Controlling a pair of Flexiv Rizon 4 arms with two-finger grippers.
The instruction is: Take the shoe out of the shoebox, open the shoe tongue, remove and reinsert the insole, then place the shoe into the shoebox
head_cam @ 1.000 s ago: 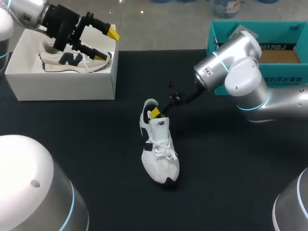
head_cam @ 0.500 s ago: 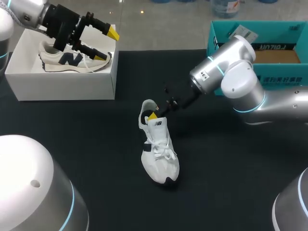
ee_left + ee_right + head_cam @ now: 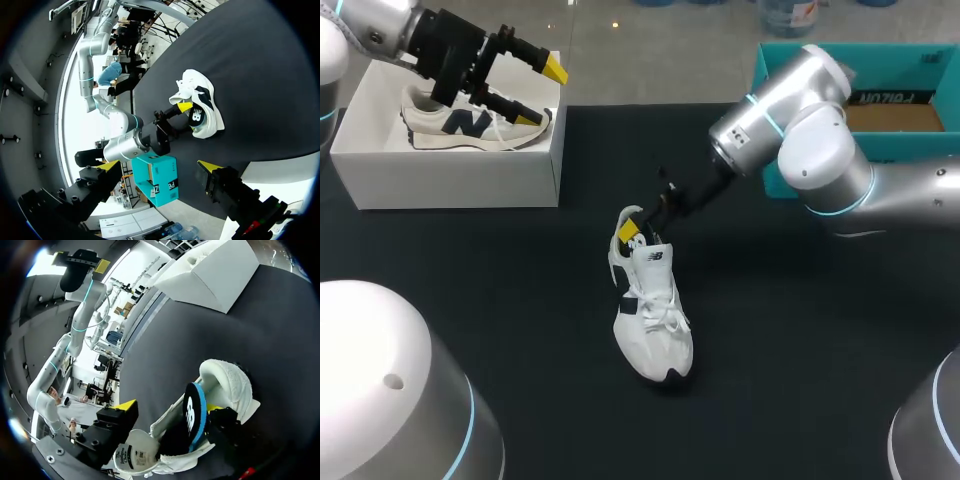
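White mesh sneaker (image 3: 655,320): its black insole (image 3: 194,412) (blue-edged) stands raised inside the right tool (image 3: 170,406), fingers apart; I would close squarely on it before pulling; left tool (image 3: 545,93) also apart.

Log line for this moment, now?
shoe: on table | insole: raised at heel opening | right tool: open, at heel | left tool: open, above shoebox

Even overhead light fell on the matte black tabletop (image 3: 520,330), leaving only a soft shadow beneath the right arm (image 3: 820,150) and small bright glints on its silver shell. The white shoe (image 3: 655,330) stood out brightly against the dark surface. In both wrist views, glare from past the tabletop's far edge burned out to white.
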